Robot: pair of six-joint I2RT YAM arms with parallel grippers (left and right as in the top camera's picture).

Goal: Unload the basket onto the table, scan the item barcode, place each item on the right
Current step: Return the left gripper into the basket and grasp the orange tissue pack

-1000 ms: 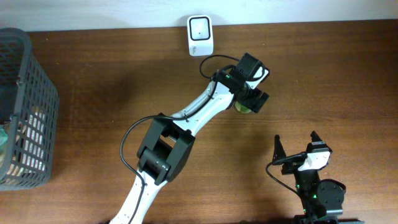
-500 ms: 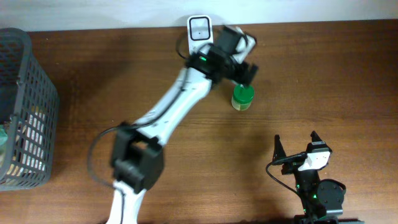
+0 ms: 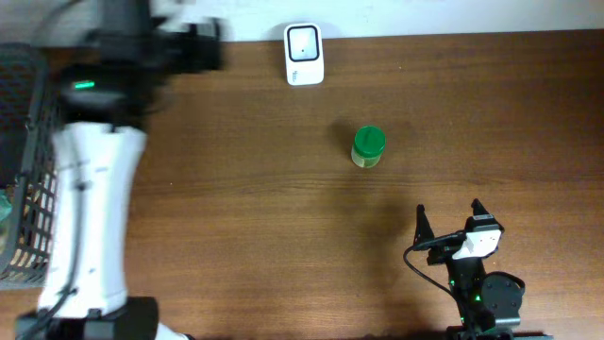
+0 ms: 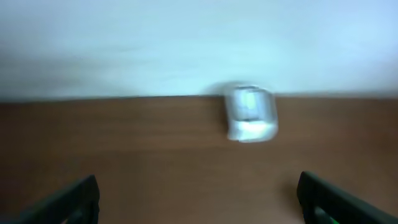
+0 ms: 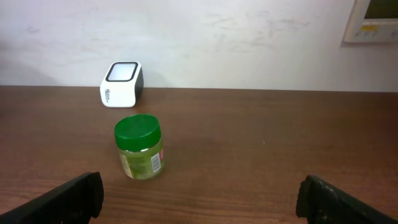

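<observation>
The green-lidded jar [image 3: 368, 147] is standing upright mid-table, at five o'clock from the white scanner [image 3: 304, 54], apart from both grippers. The left gripper [image 4: 198, 202] is hanging wide open at eleven o'clock, and the right gripper [image 3: 450, 215] is resting spread open at five o'clock

We see a brown wooden table [image 3: 236, 189] with a smooth, grained top that runs back to a pale wall. Three things rest on it. A white box-shaped barcode scanner [image 3: 304, 55] stands at the far edge, against the wall. A small clear jar with a green screw lid [image 3: 368, 147] stands upright nearer the middle, well apart from the scanner, and we make out a label on its side. A dark grey lattice basket [image 3: 21, 236] sits at the table's left end.
</observation>
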